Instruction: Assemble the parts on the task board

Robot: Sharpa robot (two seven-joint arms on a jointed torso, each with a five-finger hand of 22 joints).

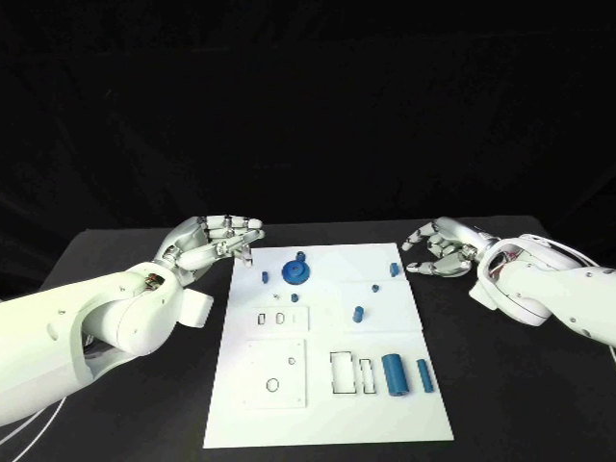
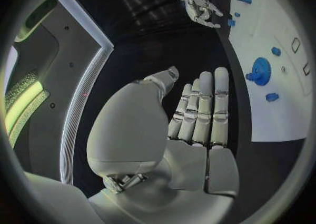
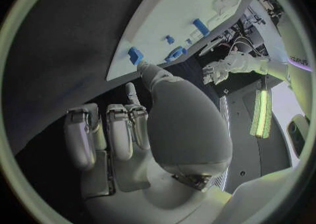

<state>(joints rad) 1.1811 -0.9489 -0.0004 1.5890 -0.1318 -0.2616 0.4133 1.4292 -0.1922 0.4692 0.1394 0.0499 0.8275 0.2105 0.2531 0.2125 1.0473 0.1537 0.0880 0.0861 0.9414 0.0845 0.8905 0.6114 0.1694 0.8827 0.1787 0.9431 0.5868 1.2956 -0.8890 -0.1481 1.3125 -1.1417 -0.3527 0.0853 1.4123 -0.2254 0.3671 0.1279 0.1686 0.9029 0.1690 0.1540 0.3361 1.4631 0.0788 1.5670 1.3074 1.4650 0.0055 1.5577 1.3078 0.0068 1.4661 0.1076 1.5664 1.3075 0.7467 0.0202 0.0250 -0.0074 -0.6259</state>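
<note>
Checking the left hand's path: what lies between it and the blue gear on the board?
In the head view, only bare white task board and one small blue part lie between the left hand and the blue gear.

We see a black table (image 1: 141, 252) whose matte top reaches to the near edge on both sides. Behind its far edge hangs a black cloth backdrop (image 1: 308, 106), creased in soft folds, and it closes off the whole far side. In the wrist views we make out pale wall panels (image 2: 79, 45) and a glowing yellow-green light strip (image 3: 262, 113) beside the table.
</note>
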